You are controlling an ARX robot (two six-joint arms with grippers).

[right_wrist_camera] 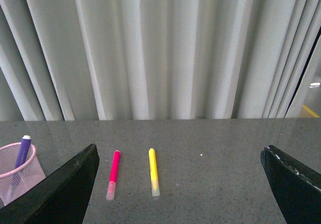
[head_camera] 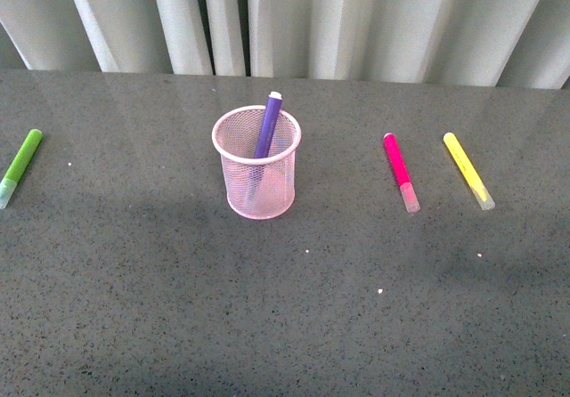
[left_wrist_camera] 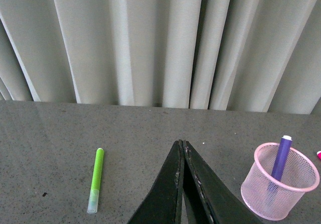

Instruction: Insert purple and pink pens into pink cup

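Lime green marker (head_camera: 21, 166) lies at the far left of the grey table (head_camera: 267, 308). Next, the left gripper (left_wrist_camera: 181, 144) has its jaws pressed together on nothing, between that marker and the pink cup (head_camera: 233, 176). Inside the cup the purple pen (head_camera: 267, 125) stands tilted. Well apart to its right the pink pen (head_camera: 400, 171) lies flat, with the yellow marker (head_camera: 468, 171) near it. Last, the right gripper (right_wrist_camera: 180, 147) is spread wide, empty, touching nothing.
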